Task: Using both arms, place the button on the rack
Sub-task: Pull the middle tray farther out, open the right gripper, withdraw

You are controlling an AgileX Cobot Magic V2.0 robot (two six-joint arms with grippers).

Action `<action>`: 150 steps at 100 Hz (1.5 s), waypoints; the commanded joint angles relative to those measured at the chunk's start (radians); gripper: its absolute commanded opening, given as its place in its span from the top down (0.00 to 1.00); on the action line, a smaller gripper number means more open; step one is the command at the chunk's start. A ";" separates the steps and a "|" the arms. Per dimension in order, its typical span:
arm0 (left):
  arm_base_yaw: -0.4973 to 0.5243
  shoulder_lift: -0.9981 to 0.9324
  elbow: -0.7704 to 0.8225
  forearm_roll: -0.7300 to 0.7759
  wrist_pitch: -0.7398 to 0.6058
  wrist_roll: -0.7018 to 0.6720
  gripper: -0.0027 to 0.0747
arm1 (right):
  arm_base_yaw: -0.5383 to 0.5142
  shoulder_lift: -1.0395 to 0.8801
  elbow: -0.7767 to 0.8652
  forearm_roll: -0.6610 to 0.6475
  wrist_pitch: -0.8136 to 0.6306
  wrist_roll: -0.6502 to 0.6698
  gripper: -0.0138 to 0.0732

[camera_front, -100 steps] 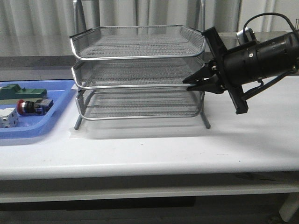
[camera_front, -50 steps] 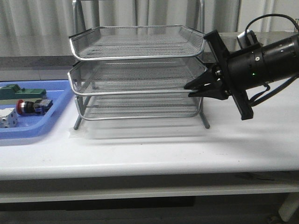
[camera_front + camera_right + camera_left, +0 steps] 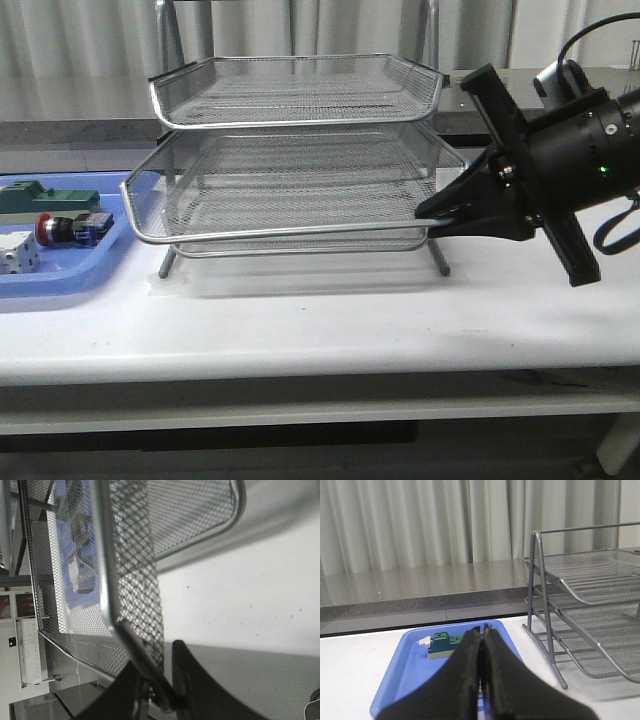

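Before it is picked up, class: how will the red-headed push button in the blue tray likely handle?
The push button lies on its side, and its round head suggests it may roll. Being small and compact, it probably lifts easily. It looks rigid, so a firm pinch should hold.

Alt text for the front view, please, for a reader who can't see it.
The right claw grips the front rim of the rack's middle tray, which juts out toward the camera. At left, the button lies in a blue tray on the white table.

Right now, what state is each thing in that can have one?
Middle tray: slid out toward the camera.
Top tray: pushed in, empty.
Button: lying in the blue tray.
Right gripper: shut on middle tray's rim.
Left gripper: shut, empty.
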 commanded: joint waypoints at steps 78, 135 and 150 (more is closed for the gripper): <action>0.002 -0.033 0.055 -0.005 -0.073 -0.011 0.99 | 0.000 -0.204 0.163 -0.047 0.033 -0.062 0.56; 0.002 -0.033 0.055 -0.005 -0.073 -0.011 0.99 | -0.001 -0.356 0.163 -0.252 0.024 0.001 0.38; 0.002 -0.033 0.055 -0.005 -0.073 -0.011 0.99 | -0.001 -0.424 0.162 -0.491 0.020 0.158 0.38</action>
